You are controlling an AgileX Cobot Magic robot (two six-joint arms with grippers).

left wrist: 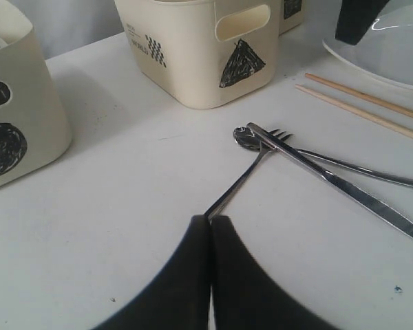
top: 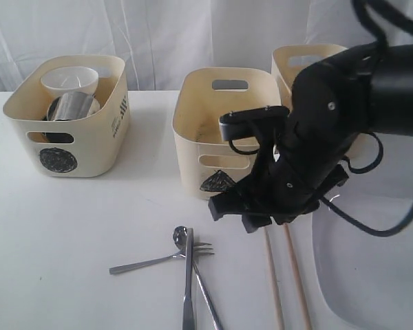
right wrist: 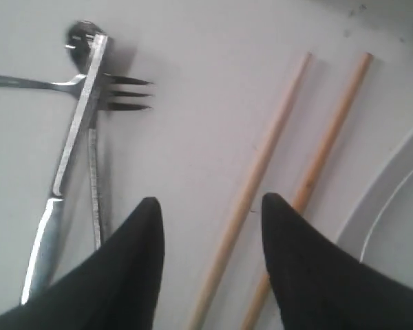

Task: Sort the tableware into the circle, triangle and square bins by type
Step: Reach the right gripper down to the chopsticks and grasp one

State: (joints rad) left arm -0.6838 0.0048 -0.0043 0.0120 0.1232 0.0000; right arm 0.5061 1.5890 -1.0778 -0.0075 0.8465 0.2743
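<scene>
The right gripper (top: pixel 261 218) hangs low over the bench (top: pixel 89 220), directly above the two wooden chopsticks (top: pixel 272 275). These lie side by side between the cutlery and the large white plate (top: pixel 372 289). Its jaws are spread and hold nothing. In the right wrist view, one chopstick runs through the gap between the jaws and the other passes beside one jaw. This spread is judged to suit closing across the sticks, possibly both at once, since they lie nearly parallel and close together. No contact with them can be confirmed.

The left gripper (left wrist: pixel 210 227) has its jaws pressed together and empty. It points along the bench toward the fork (left wrist: pixel 242 172), whose handle end lies well beyond the jaw tips. They do not touch.

The fork, spoon (left wrist: pixel 246 137) and knife (left wrist: pixel 330 182) lie crossed in one heap, with the knife on top. Lifting one is likely to disturb the others.

The circle bin (top: pixel 65 124) holds a small white bowl (top: pixel 69 82) and a steel mug (top: pixel 72 108). The triangle bin (top: pixel 224 130) stands just behind the cutlery; its contents cannot be made out. A third bin (top: pixel 304 58) stands behind the right arm, its mark hidden. The cutlery, chopsticks and plate remain unsorted on the bench.
</scene>
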